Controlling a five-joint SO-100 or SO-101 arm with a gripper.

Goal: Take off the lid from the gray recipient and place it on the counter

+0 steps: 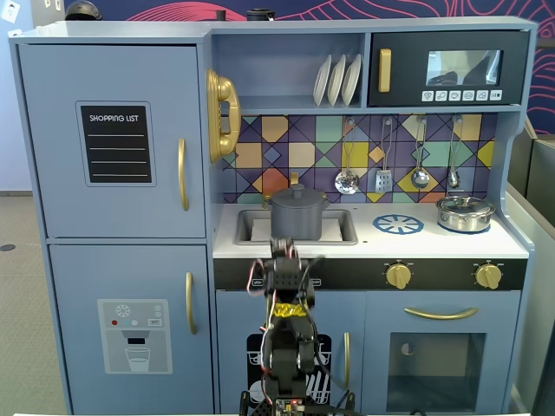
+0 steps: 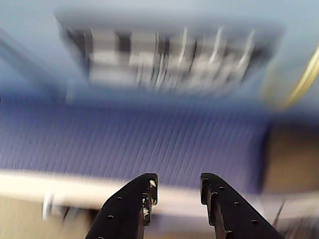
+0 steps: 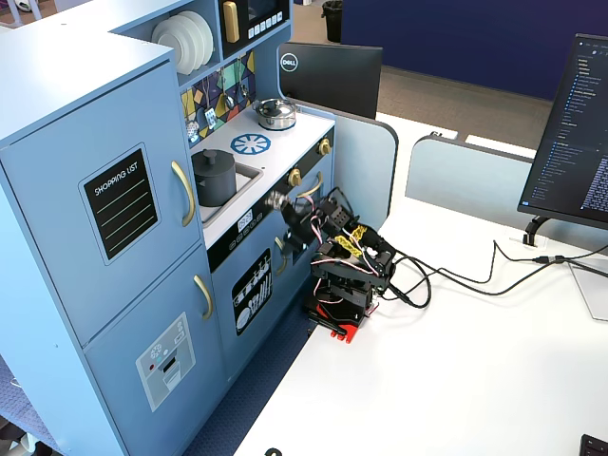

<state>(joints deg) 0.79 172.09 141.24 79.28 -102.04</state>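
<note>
We see the gray pot [image 1: 297, 221] sitting in the sink [image 1: 249, 227] at the left of the white counter [image 1: 434, 243], lid [image 1: 297, 198] on it, knob up. In a fixed view the same pot [image 3: 214, 179] sits close to the arm. Right of the sink we have the blue burner mark [image 1: 398, 224], then the silver pot [image 1: 465, 212] at far right. Gripper [image 2: 176, 186] is below counter level, in front of the kitchen, jaws parted, nothing between them. Wrist view is blurred.

Wrist view motion-blurred; claw [image 2: 177, 191] base cut off at bottom edge.
</note>
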